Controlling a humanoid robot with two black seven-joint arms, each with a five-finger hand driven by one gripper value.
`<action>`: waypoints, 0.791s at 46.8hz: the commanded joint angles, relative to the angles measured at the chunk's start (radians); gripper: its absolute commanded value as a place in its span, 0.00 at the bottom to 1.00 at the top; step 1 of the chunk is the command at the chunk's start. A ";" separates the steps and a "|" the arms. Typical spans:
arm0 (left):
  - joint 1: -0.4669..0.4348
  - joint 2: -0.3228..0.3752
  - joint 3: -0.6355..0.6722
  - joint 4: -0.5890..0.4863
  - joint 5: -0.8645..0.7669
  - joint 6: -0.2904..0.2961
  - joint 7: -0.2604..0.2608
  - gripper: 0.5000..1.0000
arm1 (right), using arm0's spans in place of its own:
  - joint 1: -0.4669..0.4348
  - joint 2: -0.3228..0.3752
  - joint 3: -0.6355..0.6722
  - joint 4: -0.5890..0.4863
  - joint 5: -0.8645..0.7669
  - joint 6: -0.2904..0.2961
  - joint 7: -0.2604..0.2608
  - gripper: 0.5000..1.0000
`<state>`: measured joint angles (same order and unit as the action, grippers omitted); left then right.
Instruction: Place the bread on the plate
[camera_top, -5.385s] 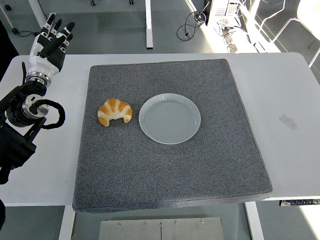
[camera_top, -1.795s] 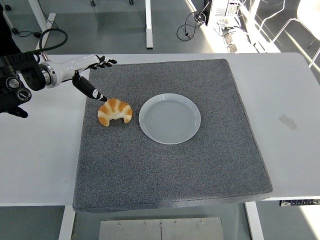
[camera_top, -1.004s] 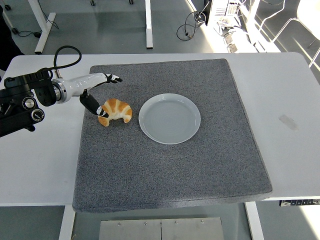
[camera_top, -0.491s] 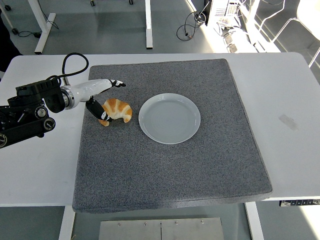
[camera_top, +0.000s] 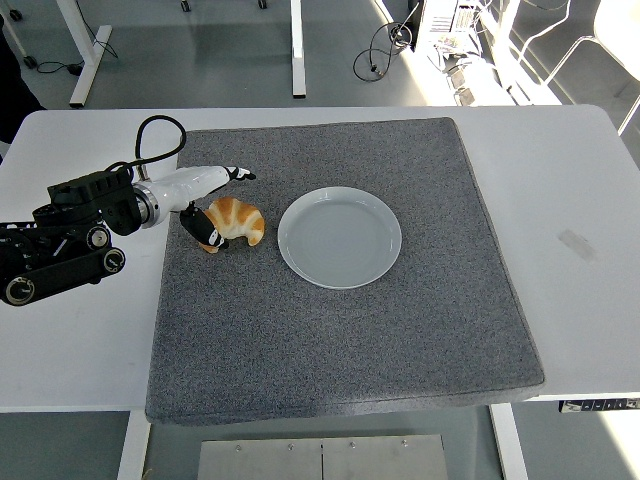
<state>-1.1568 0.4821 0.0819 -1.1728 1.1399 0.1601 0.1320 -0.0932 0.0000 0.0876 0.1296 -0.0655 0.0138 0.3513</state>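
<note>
A golden croissant (camera_top: 240, 222) lies on the grey mat, just left of an empty white plate (camera_top: 340, 238). My left hand (camera_top: 226, 205) reaches in from the left and is low at the croissant's left end. Its black thumb (camera_top: 207, 233) touches the croissant's left tip, and its fingers (camera_top: 236, 173) stretch out flat just behind the croissant, spread and not closed on it. The croissant rests on the mat. The right arm is out of view.
The grey mat (camera_top: 330, 340) covers most of the white table (camera_top: 580, 200). My left forearm and its black joint housing (camera_top: 70, 235) lie over the table's left part. Table legs and cables show on the floor behind.
My left hand has come down from raised at the far left to the croissant, and in the last half second slid slightly right and nearer, the thumb now against the croissant's left tip. The croissant has not moved.
</note>
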 joint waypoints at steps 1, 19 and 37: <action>0.000 -0.005 0.001 0.005 0.007 0.001 0.001 0.81 | 0.000 0.000 0.000 -0.001 0.001 0.000 0.000 1.00; 0.009 -0.013 0.015 0.018 0.009 0.001 -0.003 0.56 | 0.001 0.000 0.000 -0.001 0.000 0.000 0.000 1.00; 0.012 -0.016 0.021 0.042 0.006 0.001 -0.009 0.31 | 0.000 0.000 0.001 -0.001 0.000 0.000 0.000 1.00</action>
<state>-1.1444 0.4662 0.1039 -1.1320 1.1489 0.1614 0.1241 -0.0935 0.0000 0.0881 0.1296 -0.0656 0.0138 0.3513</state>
